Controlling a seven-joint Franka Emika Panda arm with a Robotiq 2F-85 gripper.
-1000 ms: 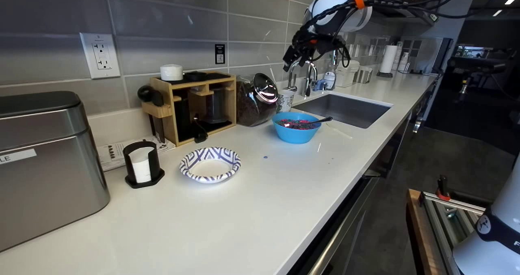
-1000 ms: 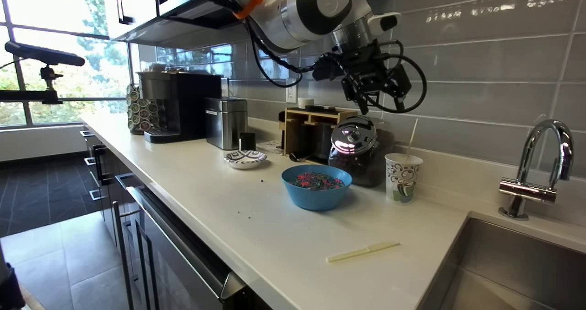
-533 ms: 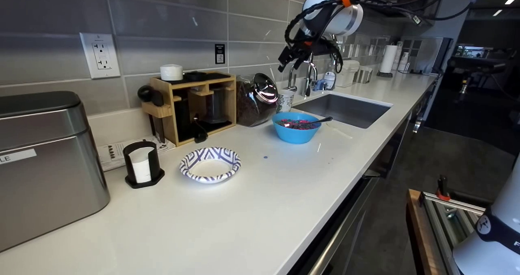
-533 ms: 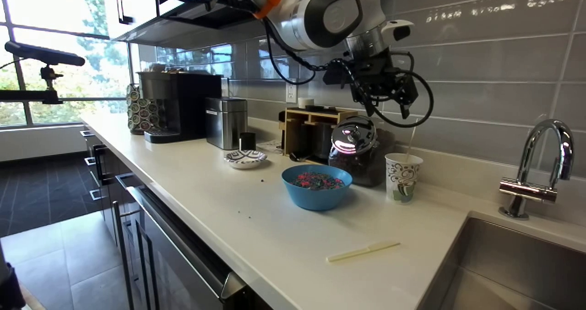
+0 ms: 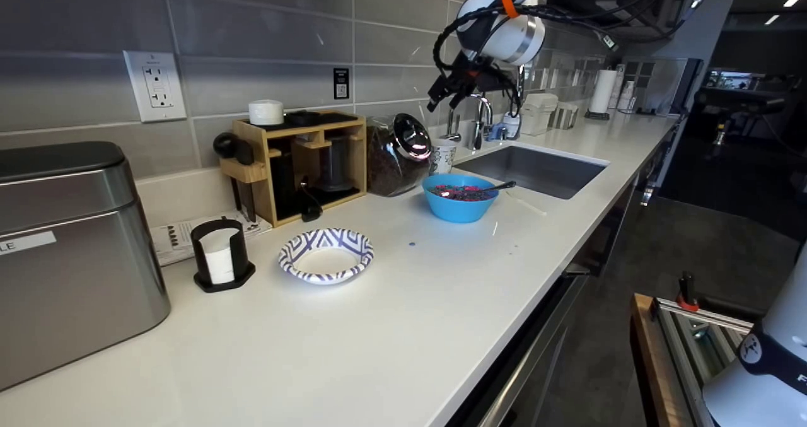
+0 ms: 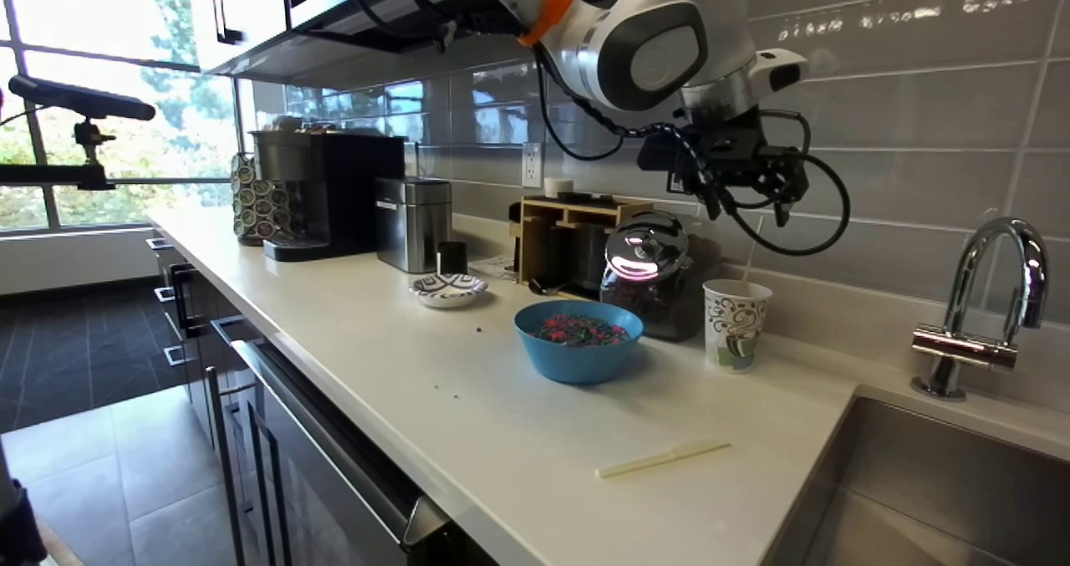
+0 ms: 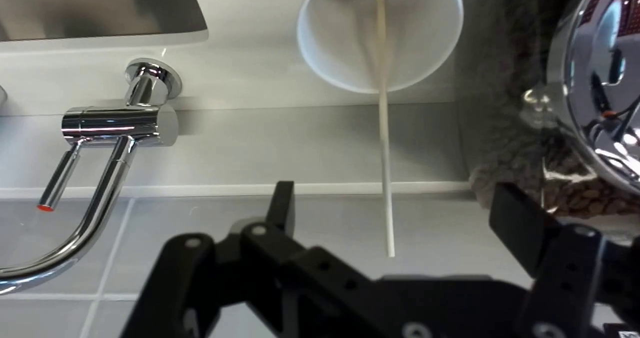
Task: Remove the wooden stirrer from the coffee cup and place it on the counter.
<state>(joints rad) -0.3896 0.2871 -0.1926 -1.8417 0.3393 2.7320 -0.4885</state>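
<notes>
The wooden stirrer [image 7: 383,138] leans upright in the white patterned paper cup [image 6: 736,332], its upper end sticking out above the rim; it also shows in an exterior view [image 6: 751,252]. The cup stands on the off-white counter [image 6: 401,340] near the wall and shows in an exterior view [image 5: 443,154] and the wrist view [image 7: 340,43]. My gripper [image 7: 400,210] is open and empty. In the wrist view the stirrer's top end appears between the spread fingers, touching neither. In an exterior view the gripper [image 6: 748,211] is above the cup and stirrer.
A glass jar with a shiny lid [image 6: 648,273] stands close beside the cup. A blue bowl [image 6: 577,357] with a spoon is in front. A chrome tap [image 6: 961,344] and sink [image 6: 945,457] are on the other side. A pale flat stick [image 6: 664,459] lies on the counter.
My gripper has moved lower and towards the tap side, coming over the cup in an exterior view. The cup and stirrer have not moved.
</notes>
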